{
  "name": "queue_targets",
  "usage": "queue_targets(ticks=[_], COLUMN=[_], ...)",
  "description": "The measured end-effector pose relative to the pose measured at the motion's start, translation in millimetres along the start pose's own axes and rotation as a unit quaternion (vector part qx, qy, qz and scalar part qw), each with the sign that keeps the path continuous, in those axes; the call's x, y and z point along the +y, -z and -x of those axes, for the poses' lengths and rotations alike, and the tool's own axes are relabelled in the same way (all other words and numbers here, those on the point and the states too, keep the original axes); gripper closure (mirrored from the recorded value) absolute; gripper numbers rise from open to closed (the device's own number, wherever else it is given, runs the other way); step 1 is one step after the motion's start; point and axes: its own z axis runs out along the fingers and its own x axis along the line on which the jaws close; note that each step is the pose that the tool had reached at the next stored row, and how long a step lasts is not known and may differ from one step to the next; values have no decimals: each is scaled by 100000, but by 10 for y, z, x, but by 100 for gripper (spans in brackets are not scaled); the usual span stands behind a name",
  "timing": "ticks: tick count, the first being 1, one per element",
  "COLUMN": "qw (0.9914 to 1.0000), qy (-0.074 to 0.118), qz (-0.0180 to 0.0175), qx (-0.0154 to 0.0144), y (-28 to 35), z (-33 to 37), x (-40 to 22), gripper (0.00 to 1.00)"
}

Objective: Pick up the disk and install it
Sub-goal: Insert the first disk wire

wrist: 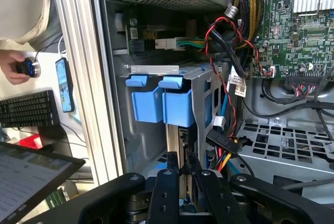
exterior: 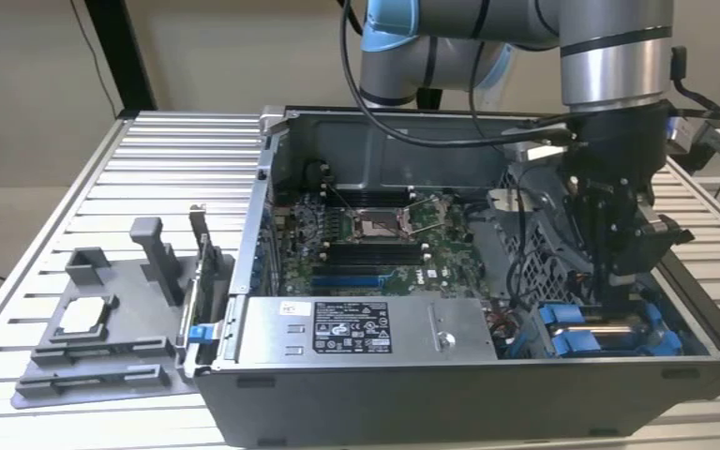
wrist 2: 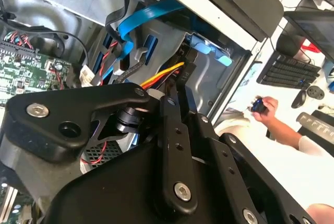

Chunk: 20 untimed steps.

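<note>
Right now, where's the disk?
In the first wrist view the disk stands edge-on in the claw, beside the blue tabs of the drive cage; that cage sits in the near corner of the case, on the exterior view's right.

The exterior view looks down from outside at the whole open computer case [exterior: 460, 403] on the tabletop [exterior: 172, 150]. The 2 wrist views sit close inside that case, looking past the pincer [wrist: 182, 179] from opposite sides, and share the case's blue drive cage [wrist: 162, 106] [wrist 2: 211, 51].
</note>
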Motion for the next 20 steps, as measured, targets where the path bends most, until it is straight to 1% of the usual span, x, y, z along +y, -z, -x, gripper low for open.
queue_targets(ticks=[7, 10, 12, 13, 14, 17, 19, 20], qw=[100000, 100000, 99998, 99998, 99998, 99994, 99990, 99988], qy=[17, 149, 285, 287, 276, 157, 98, 73], qz=[40, 254, 513, 535, 552, 618, 652, 663], qx=[-11, -13, -17, -27, -130, -881, -1283, -1425], y=[-6, -8, -9, -10, -9, -10, -13, -15], z=[-5, -8, -9, -9, -10, -10, -9, -13], x=[0, 0, 1, 1, 1, 0, -3, -5], gripper=[100, 100, 100, 100, 100, 100, 100, 100])
